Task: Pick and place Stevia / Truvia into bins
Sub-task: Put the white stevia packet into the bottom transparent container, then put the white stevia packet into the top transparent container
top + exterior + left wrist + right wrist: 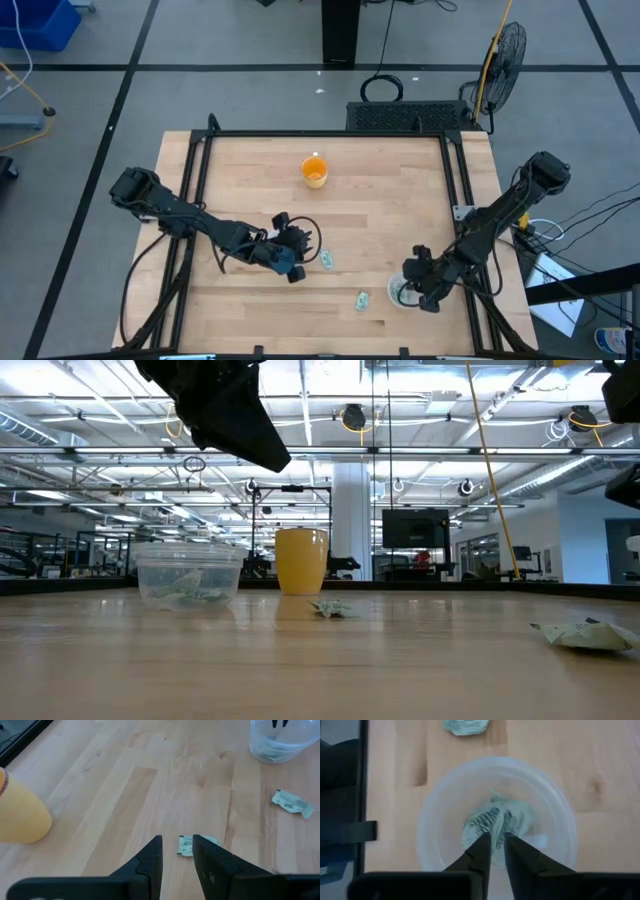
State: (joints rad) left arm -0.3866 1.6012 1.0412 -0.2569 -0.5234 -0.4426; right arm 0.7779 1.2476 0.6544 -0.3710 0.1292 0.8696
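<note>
The worktop [400, 190] is bare wood over most of its area, with a black frame along its sides. The orange cup [314, 171] serves here as the landmark; it stands alone in the far middle part, with open wood all around it.

The left end effector [297, 262] hangs on the near side of the orange cup. Its fingers [150, 862] are a little apart and hold nothing. One Stevia packet [192, 845] lies flat just in front of the tips, on free wood.

A second packet [362, 299] lies nearer to the front edge, to the right of the orange cup, beside the clear bin [402, 292]. This bin stands close to the front right part of the frame and has green and white packets inside.

The right end effector [494, 851] is over this bin, its fingers almost closed, and the tips reach into the opening above the packets [495, 820]. I cannot tell if they grip one.
</note>
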